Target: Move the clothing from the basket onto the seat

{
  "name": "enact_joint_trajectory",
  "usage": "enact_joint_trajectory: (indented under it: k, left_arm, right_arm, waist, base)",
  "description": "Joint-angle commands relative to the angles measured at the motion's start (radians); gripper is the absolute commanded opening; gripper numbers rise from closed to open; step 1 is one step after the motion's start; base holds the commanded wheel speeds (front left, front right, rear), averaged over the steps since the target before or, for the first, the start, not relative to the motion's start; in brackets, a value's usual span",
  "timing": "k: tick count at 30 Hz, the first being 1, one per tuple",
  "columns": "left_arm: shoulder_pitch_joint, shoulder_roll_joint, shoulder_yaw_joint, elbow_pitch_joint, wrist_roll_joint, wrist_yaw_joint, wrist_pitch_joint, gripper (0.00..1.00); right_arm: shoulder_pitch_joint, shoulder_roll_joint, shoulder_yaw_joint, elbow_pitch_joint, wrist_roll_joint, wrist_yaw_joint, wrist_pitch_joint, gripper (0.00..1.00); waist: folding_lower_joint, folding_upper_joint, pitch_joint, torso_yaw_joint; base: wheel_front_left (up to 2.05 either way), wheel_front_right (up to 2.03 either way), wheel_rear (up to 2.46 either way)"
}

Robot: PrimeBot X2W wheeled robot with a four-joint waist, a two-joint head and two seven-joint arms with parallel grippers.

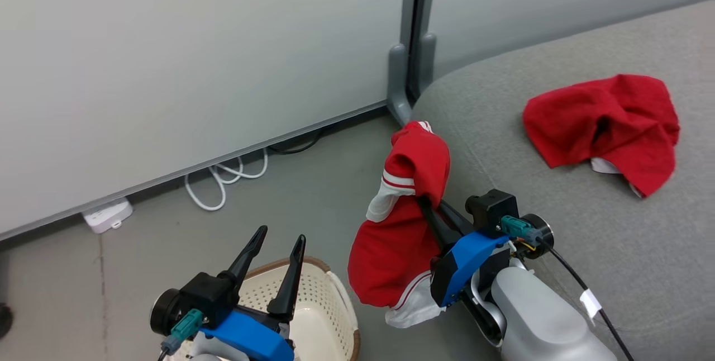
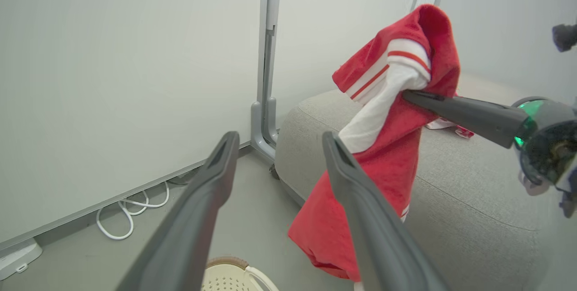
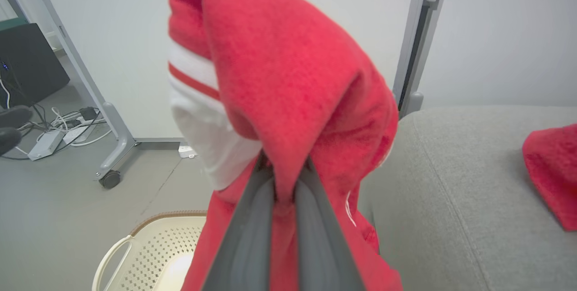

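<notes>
Low on the left, the left gripper (image 1: 282,235) hangs over the cream laundry basket (image 1: 335,285) on the floor, its two fingers spread wide with nothing between them. Just to its right, the red garment with white stripes (image 1: 402,238) dangles in the air beside the sofa's edge, pinched in the clenched right gripper (image 1: 424,204). Further right, the plain red garment (image 1: 603,120) lies crumpled on the grey sofa (image 1: 614,255).

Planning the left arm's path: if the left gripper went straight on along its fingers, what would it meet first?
Likely the grey metal post foot, right beside the grey fabric sofa; depth is unclear, so it could be either.
</notes>
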Motion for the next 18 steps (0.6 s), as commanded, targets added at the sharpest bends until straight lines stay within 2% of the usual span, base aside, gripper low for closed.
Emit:
enact_joint_trajectory:
  k: [1,11,18]
  left_arm:
    - [-0.006,0.004,-0.001,-0.001,0.000,-0.004,-0.003,1.00]
    - [-0.013,0.006,-0.017,-0.002,-0.007,-0.004,-0.003,1.00]
    - [-0.017,0.008,-0.037,0.006,-0.012,-0.004,-0.003,1.00]
  right_arm:
    - [-0.008,0.000,0.001,-0.001,-0.002,0.000,-0.002,0.00]
    - [-0.009,0.001,-0.014,0.002,-0.013,0.000,-0.002,0.00]
    - [0.007,0.001,-0.025,0.002,-0.018,0.000,-0.002,0.00]
  waist:
    - [-0.0001,0.0000,0.005,-0.072]
    - [-0.0001,0.0000,0.022,-0.215]
    - [-0.0001,0.0000,0.020,-0.241]
  base:
    - [0.00,0.00,0.00]
    - [0.00,0.00,0.00]
    - [0.00,0.00,0.00]
